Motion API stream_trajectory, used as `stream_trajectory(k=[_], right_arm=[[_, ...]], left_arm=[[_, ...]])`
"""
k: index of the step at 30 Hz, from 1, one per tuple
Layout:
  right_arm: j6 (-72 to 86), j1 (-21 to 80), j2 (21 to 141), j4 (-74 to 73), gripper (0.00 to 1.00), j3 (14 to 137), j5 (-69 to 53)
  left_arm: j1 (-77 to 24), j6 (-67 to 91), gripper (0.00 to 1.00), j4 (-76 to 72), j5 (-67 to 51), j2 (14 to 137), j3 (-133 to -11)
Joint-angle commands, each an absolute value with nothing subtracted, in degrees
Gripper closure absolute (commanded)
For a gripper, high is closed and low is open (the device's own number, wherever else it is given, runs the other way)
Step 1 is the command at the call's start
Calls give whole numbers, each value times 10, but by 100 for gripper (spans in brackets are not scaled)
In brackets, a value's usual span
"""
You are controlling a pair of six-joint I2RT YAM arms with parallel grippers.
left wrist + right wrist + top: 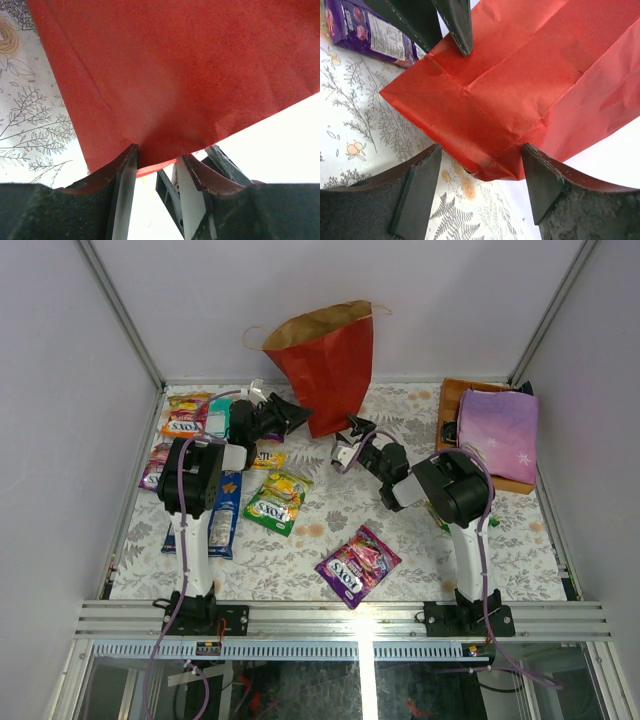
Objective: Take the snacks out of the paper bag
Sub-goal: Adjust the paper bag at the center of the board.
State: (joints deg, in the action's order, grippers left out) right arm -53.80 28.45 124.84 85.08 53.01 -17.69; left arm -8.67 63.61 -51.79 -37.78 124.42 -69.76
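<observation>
At the far middle of the floral table [420,540], the creased red-and-brown paper bag [335,370] is held up tilted. Left gripper [298,415] has its jaws closed on the bag's bottom edge. Right gripper [481,150] is wide open around the folded bottom corner, not pinching it. Glossy snacks lie near and left: a purple packet [358,565], a green packet [278,502] and a long blue pack [225,515].

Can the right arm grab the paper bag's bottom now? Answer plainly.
Probably yes: the right end effector is open and the paper bag has its bottom corner between the fingers, nothing blocking.
</observation>
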Motion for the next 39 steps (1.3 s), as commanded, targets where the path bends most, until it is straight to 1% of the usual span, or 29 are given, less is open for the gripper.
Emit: stream_trajectory(k=[1, 4, 7, 10, 13, 15, 19, 22, 25, 28, 30, 32, 34, 36, 39], right_arm=[[-523, 307, 1253, 874, 30, 563, -197], [-507, 320, 1254, 874, 32, 571, -206], [-484, 331, 1252, 869, 32, 574, -225], [-462, 336, 1248, 866, 31, 571, -243], [-443, 338, 1230, 878, 28, 549, -235], [-415, 337, 1204, 901, 24, 523, -212], [-304, 329, 1143, 971, 10, 462, -134], [-208, 326, 1093, 971, 6, 439, -93], [-73, 323, 1053, 968, 4, 426, 4], [28, 307, 1014, 913, 5, 417, 26], [97, 291, 987, 822, 5, 427, 19], [176, 262, 966, 700, 8, 457, -24], [241, 234, 959, 613, 12, 494, -98], [287, 214, 958, 581, 16, 513, -154], [329, 195, 956, 531, 27, 533, -194]], left_arm=[[-88, 675, 66, -601, -399, 1260, -706], [-88, 699, 66, -628, -402, 1267, -704], [-88, 711, 67, -644, -404, 1272, -704], [-88, 719, 66, -656, -405, 1274, -703], [-87, 719, 67, -657, -406, 1272, -702], [-85, 715, 67, -655, -405, 1269, -700], [-83, 686, 67, -628, -393, 1256, -692], [-83, 659, 66, -606, -380, 1244, -682], [-83, 643, 66, -594, -367, 1232, -672], [-84, 629, 66, -585, -355, 1218, -658], [-83, 621, 66, -583, -347, 1207, -649], [-84, 621, 66, -586, -341, 1201, -643], [-85, 626, 66, -591, -342, 1199, -639], [-84, 630, 66, -598, -341, 1196, -637], [-84, 634, 66, -604, -341, 1194, -633]])
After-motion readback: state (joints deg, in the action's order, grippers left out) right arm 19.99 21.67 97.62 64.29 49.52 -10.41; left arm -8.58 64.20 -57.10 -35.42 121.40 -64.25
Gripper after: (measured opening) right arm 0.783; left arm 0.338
